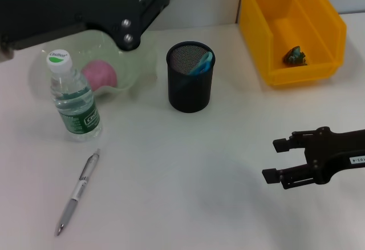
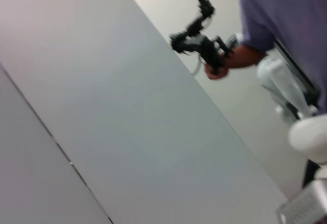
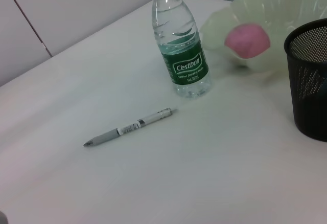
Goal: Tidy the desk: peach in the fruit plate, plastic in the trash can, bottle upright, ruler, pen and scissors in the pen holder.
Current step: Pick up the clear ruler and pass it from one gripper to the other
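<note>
A silver pen (image 1: 78, 192) lies on the white desk at the front left, also visible in the right wrist view (image 3: 129, 127). Just behind it the water bottle (image 1: 74, 99) stands upright. The pink peach (image 1: 100, 74) rests in the pale green fruit plate (image 1: 140, 70). Something blue (image 1: 201, 63) pokes up inside the black mesh pen holder (image 1: 190, 81); I cannot tell ruler from scissors. Crumpled plastic (image 1: 295, 56) lies in the yellow trash can (image 1: 285, 79). My right gripper (image 1: 276, 160) hovers open and empty at the front right. My left arm (image 1: 68, 10) is raised over the plate.
The right wrist view shows the bottle (image 3: 181, 45), the peach (image 3: 248, 40), the plate (image 3: 291, 14) and the holder (image 3: 309, 81) across the desk. The left wrist view shows only a wall and a person (image 2: 286, 24) holding a device.
</note>
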Tool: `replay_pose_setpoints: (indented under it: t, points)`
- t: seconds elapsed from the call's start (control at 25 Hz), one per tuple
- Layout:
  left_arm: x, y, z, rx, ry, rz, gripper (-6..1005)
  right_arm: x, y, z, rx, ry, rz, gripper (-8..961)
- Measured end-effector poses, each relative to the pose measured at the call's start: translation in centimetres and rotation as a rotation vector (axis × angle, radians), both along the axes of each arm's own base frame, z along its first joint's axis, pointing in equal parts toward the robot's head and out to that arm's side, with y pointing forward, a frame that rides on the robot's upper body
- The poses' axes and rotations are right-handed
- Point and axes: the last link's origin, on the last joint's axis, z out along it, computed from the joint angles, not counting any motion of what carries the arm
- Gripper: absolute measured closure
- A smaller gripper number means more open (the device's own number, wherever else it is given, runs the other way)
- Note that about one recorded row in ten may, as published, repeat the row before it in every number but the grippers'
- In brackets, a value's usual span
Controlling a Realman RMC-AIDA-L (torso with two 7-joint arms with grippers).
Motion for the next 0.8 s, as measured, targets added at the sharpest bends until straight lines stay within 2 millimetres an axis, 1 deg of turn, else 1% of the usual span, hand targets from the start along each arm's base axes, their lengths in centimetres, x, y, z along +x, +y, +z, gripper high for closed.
replay_pose_setpoints:
  t: [0.04,0.12,0.16,0.2,0.24,0.36,0.4,0.56,0.68,0.8]
  points:
    - [0.0,0.8,-0.7,-0.014,-0.036,0.019,987,0.0,0.0,0.0,0.0,0.0,-0.001,108]
    - [0.0,1.0,-0.9,-0.019,-0.043,0.024,987,0.1,-0.1,0.0,0.001,0.0,-0.004,108]
    - [0.0,1.9,-1.9,-0.045,-0.065,0.034,987,0.2,-0.2,0.0,0.003,0.0,-0.005,108]
    - [0.0,1.9,-1.9,-0.045,-0.065,0.034,988,0.2,-0.2,0.0,0.003,0.0,-0.005,108]
    - [0.2,2.5,-2.5,-0.068,-0.084,0.038,988,0.2,-0.2,0.0,0.004,-0.001,-0.005,108]
    - [0.4,3.8,-3.5,-0.103,-0.127,0.053,988,0.2,-0.3,0.0,0.008,0.008,0.003,108]
    - [0.4,3.8,-3.5,-0.103,-0.127,0.053,988,0.2,-0.3,0.0,0.008,0.008,0.003,108]
    - [0.4,5.3,-4.9,-0.128,-0.148,0.068,987,0.2,-0.7,0.2,0.027,0.033,0.026,108]
    - [0.4,5.6,-5.2,-0.136,-0.154,0.072,987,0.2,-0.8,0.2,0.031,0.034,0.029,108]
    - [0.5,6.2,-5.7,-0.15,-0.197,0.087,987,0.4,-0.9,0.3,0.036,0.032,0.039,108]
